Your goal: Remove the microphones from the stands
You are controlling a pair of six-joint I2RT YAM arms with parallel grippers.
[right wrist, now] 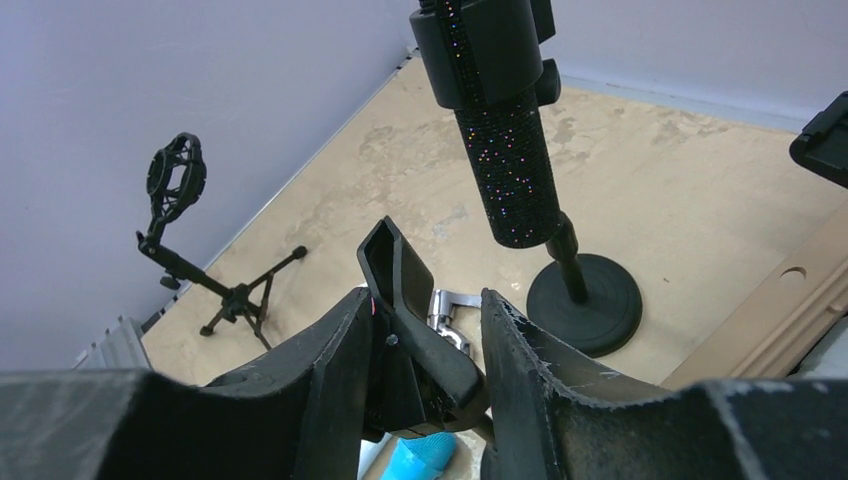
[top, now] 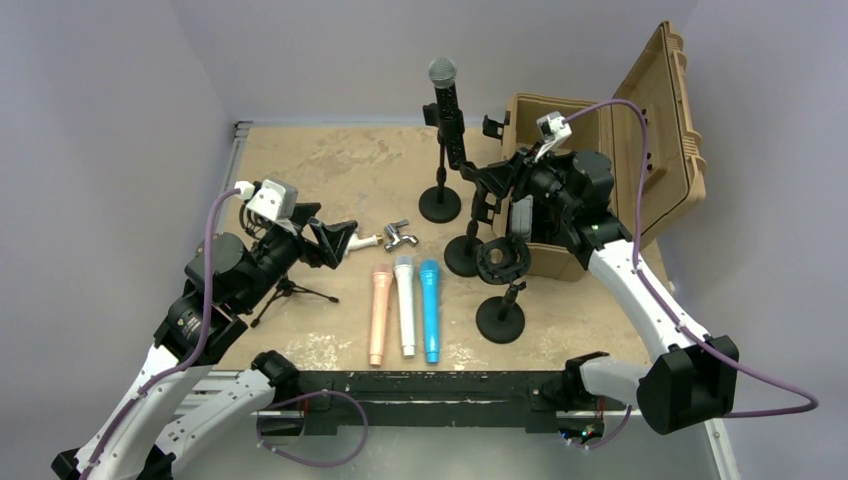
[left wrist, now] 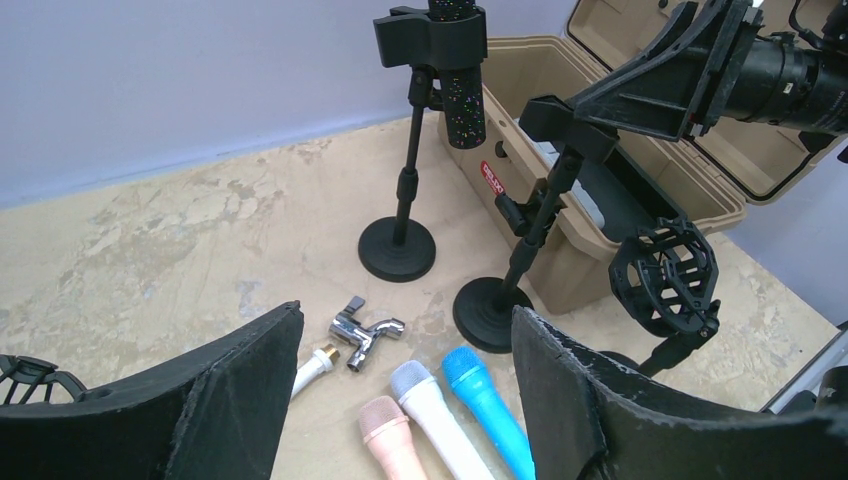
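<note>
Trouble is that the right gripper point(right wrist: 428, 300) isn't on the mic at all. Its jaws look clamped on the empty clip point(right wrist: 395, 270) of a second stand point(top: 462, 252), though the wrist view is cramped so I wouldn't swear to it. The black glitter microphone point(right wrist: 500, 150) sits upright in its own stand point(top: 439, 205), above and just beyond those jaws.

Pull from here and the wrong stand comes along, and it could swing into the loaded one and topple it. Even with a proper grab, that clip looks snug, so a sideways tug would probably drag the whole stand over, since nothing pins its base.

The left gripper point(left wrist: 407, 312) hangs with jaws wide apart and empty, the microphone well ahead of them. Three spare mics point(top: 405, 305) lie on the bench point(top: 330, 170) just below them.

The tan case point(left wrist: 530, 75) stands open behind the right jaws, and its contents are mostly hidden.
</note>
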